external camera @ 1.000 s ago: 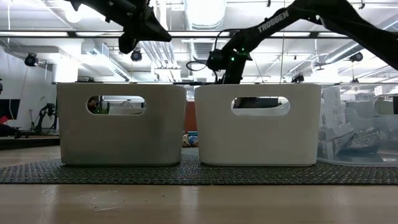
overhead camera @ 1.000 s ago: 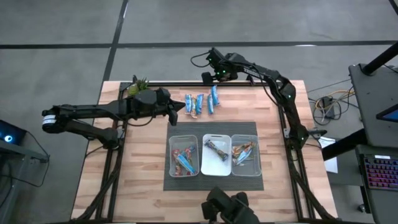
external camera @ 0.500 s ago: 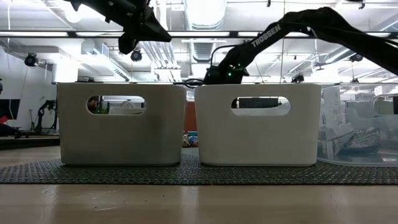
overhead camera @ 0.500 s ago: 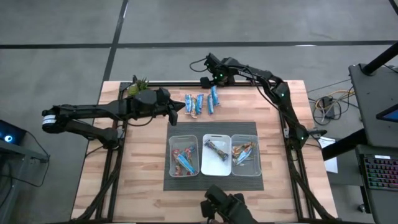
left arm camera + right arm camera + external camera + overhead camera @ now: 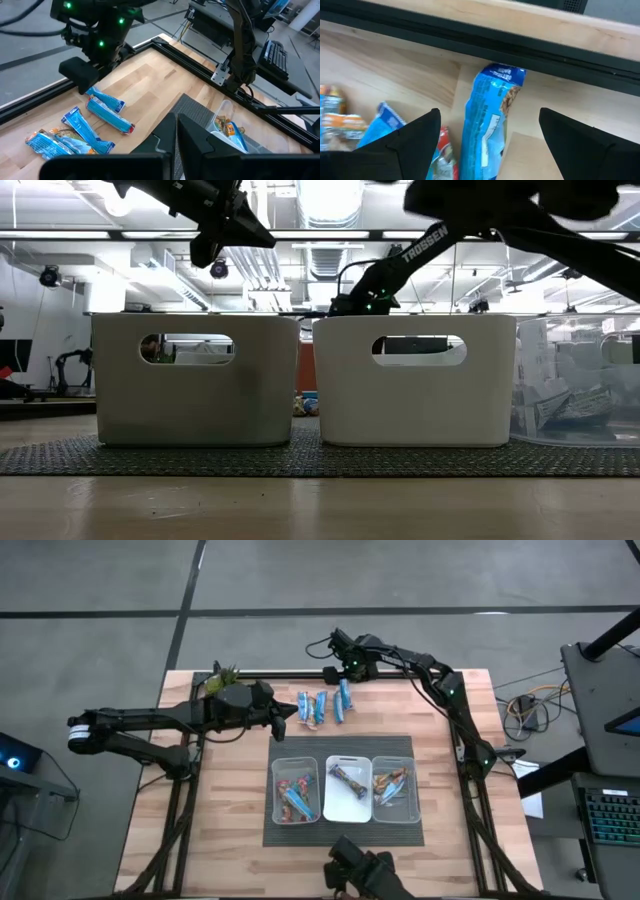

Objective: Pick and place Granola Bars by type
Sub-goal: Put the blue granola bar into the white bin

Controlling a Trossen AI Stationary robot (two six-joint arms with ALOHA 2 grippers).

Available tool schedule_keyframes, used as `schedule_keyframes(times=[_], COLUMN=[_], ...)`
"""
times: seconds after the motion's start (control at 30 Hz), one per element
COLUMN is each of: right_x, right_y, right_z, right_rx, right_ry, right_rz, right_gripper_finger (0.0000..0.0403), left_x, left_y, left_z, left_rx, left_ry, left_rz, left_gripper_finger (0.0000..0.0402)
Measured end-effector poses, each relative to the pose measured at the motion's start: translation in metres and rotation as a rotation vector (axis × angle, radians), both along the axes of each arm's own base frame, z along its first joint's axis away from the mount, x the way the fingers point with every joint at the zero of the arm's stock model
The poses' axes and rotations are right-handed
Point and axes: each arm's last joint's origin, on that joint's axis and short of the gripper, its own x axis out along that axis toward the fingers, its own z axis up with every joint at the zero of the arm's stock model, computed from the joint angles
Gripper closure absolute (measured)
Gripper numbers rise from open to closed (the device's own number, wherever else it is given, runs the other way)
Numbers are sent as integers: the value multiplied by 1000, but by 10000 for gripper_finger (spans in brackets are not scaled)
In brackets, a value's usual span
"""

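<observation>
**A:** Overhead first, operator: your left gripper (image 5: 290, 711) hangs above the table (image 5: 230, 820), fingers pressed together on nothing, just left of the loose Granola Bars (image 5: 322, 705).

**B:** And to the right?

**A:** Your right gripper (image 5: 343, 675) sits at the far edge over the rightmost blue bar (image 5: 487, 127). Its wrist camera shows the fingers (image 5: 402, 145) spread wide either side of that wrapper, apart from it; from above you can't see that gap.

**B:** The bins?

**A:** Three bins (image 5: 346, 789) on the dark mat (image 5: 340, 745) hold sorted bars. The low camera shows their walls, and contents only dimly through the clear right one.
</observation>
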Motion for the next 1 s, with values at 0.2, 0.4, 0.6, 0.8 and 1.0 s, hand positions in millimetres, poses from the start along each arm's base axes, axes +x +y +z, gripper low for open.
schedule_keyframes(times=[0.2, 0.4, 0.6, 0.8, 1.0], right_x=[1, 1, 0, -1, -2], right_y=[0, 0, 1, 1, 3], right_z=[-7, -8, -8, -10, -15], right_rx=[14, 15, 22, 28, 38], right_ry=[11, 13, 21, 28, 40], right_rz=[2, 3, 6, 6, 5], right_gripper_finger=[78, 78, 78, 78, 78], left_x=[0, 0, 0, 0, 0], left_y=[0, 0, 0, 0, 0], left_z=[0, 0, 0, 0, 0], left_rx=[-2, -3, -2, 5, 1], left_ry=[-1, -1, -1, 2, 0], left_rz=[0, 0, 0, -2, -1], left_gripper_finger=[401, 401, 401, 401, 401])
